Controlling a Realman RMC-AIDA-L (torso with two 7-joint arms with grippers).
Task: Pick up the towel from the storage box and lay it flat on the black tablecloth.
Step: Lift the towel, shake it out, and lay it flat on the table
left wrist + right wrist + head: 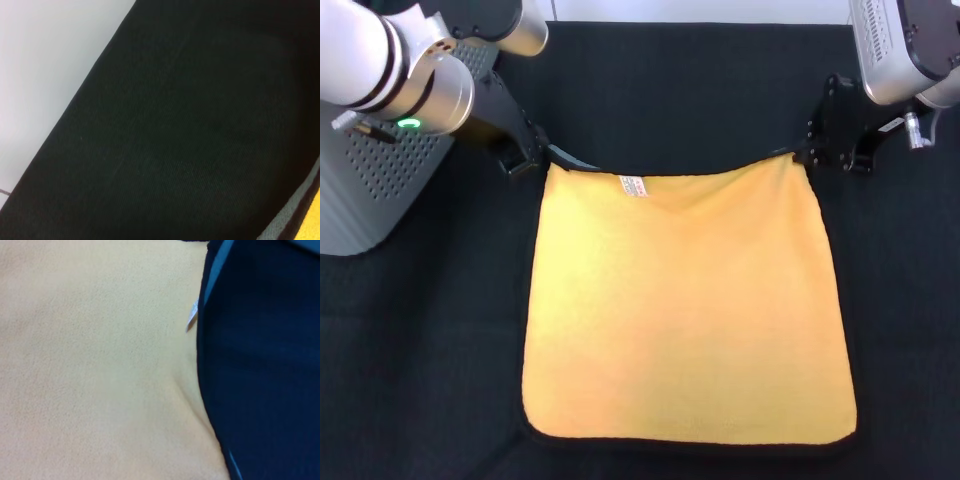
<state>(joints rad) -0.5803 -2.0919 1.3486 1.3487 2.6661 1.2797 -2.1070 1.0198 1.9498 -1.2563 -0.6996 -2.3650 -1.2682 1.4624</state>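
Note:
The towel (pixel 685 305) lies spread with its yellow side up on the black tablecloth (pixel 420 360), its near edge flat. Its far edge sags between two raised corners, and a white tag (pixel 633 185) shows near that edge. My left gripper (pixel 528 155) is shut on the far left corner, where a strip of grey underside shows. At the far right corner my right gripper (pixel 807 153) is shut too. The left wrist view shows the tablecloth (pixel 190 140) and a bit of towel edge (pixel 311 220). The right wrist view is mostly filled by the towel (pixel 100 365).
The storage box (pixel 370 195), grey with perforated walls, stands at the left edge beside and behind my left arm. Black cloth surrounds the towel on all sides. A pale floor (pixel 45 65) shows beyond the cloth's edge.

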